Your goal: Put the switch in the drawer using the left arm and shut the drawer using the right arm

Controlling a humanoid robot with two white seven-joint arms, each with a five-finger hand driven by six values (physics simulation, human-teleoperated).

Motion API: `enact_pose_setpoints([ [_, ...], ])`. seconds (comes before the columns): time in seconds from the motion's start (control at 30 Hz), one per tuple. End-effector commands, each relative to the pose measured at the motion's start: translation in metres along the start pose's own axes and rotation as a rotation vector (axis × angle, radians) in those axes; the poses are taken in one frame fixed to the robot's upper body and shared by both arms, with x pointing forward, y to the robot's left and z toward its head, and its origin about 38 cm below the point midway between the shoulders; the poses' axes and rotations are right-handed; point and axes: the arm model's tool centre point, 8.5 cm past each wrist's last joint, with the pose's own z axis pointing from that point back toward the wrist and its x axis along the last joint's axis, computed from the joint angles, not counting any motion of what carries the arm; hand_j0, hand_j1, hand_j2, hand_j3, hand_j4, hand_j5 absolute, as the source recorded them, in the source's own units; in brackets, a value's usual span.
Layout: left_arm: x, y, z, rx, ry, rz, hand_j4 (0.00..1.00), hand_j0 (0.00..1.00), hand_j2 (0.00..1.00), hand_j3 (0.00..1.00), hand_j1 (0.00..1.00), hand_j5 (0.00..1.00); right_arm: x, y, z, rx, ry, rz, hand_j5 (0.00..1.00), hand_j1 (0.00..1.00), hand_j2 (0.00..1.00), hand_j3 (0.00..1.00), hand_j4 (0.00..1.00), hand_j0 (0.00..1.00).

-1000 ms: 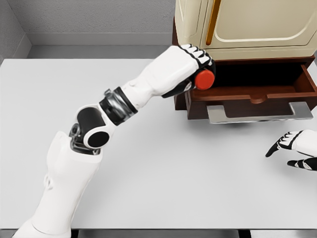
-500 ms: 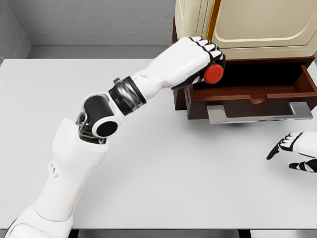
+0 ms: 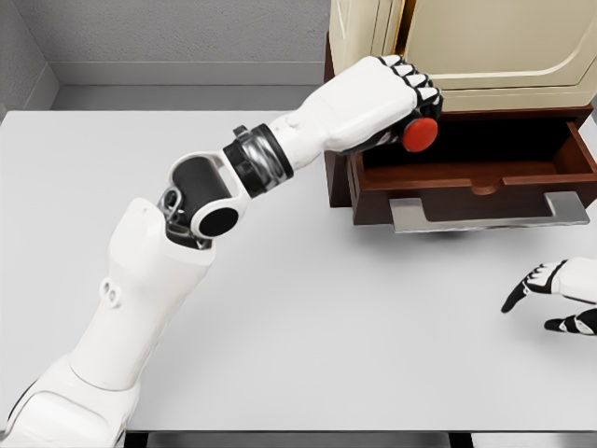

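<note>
Left hand (image 3: 396, 93) grips red switch (image 3: 420, 135), mostly hidden, seemingly over open drawer (image 3: 471, 173).

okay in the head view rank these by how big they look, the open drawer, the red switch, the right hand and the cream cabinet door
1. cream cabinet door, though cut off by the frame
2. open drawer
3. right hand, partly out of frame, so its rank is unsure
4. red switch, held in the left hand, clearly smallest

Round red switch (image 3: 421, 134) held over the open brown drawer (image 3: 476, 166).
</note>
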Motion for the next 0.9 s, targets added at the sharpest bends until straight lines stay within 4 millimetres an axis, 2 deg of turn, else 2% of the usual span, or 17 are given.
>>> enact_pose_setpoints([
  [0.0, -0.004, -0.005, -0.002, -0.015, 0.007, 0.014, 0.27, 0.27, 0.27, 0.27, 0.27, 0.27, 0.002, -0.003, 0.000, -0.030, -0.019, -0.035, 0.68, 0.68, 0.68, 0.68, 0.68, 0.68],
  [0.1, -0.008, -0.001, -0.005, -0.015, 0.009, 0.005, 0.27, 0.27, 0.27, 0.27, 0.27, 0.27, 0.003, -0.006, 0.001, -0.050, -0.035, -0.056, 0.70, 0.70, 0.70, 0.70, 0.70, 0.70],
  [0.3, -0.001, -0.005, -0.008, -0.027, -0.011, 0.003, 0.27, 0.27, 0.27, 0.27, 0.27, 0.27, 0.005, -0.010, 0.002, -0.095, -0.071, -0.115, 0.73, 0.73, 0.73, 0.73, 0.73, 0.73],
  [0.33, 0.001, -0.006, -0.009, -0.029, -0.019, 0.002, 0.32, 0.32, 0.32, 0.32, 0.32, 0.32, 0.006, -0.010, 0.002, -0.098, -0.073, -0.119, 0.73, 0.73, 0.73, 0.73, 0.73, 0.73],
  [0.37, 0.002, -0.006, -0.009, -0.029, -0.021, 0.004, 0.46, 0.46, 0.46, 0.46, 0.46, 0.46, 0.006, -0.010, 0.002, -0.103, -0.077, -0.124, 0.73, 0.73, 0.73, 0.73, 0.73, 0.73],
  [0.4, 0.001, -0.006, -0.009, -0.030, -0.020, 0.006, 0.51, 0.51, 0.51, 0.51, 0.51, 0.51, 0.006, -0.011, 0.002, -0.108, -0.079, -0.129, 0.73, 0.73, 0.73, 0.73, 0.73, 0.73],
  [0.63, 0.002, -0.003, -0.010, -0.025, -0.024, -0.001, 0.54, 0.54, 0.54, 0.54, 0.54, 0.54, 0.007, -0.014, 0.003, -0.137, -0.102, -0.164, 0.73, 0.73, 0.73, 0.73, 0.73, 0.73],
  [0.67, 0.002, -0.003, -0.010, -0.025, -0.024, -0.001, 0.57, 0.57, 0.57, 0.57, 0.57, 0.57, 0.007, -0.014, 0.003, -0.140, -0.105, -0.170, 0.73, 0.73, 0.73, 0.73, 0.73, 0.73],
  [0.87, 0.003, -0.002, -0.010, -0.022, -0.029, -0.001, 0.61, 0.61, 0.61, 0.61, 0.61, 0.61, 0.008, -0.015, 0.003, -0.148, -0.111, -0.180, 0.73, 0.73, 0.73, 0.73, 0.73, 0.73],
])
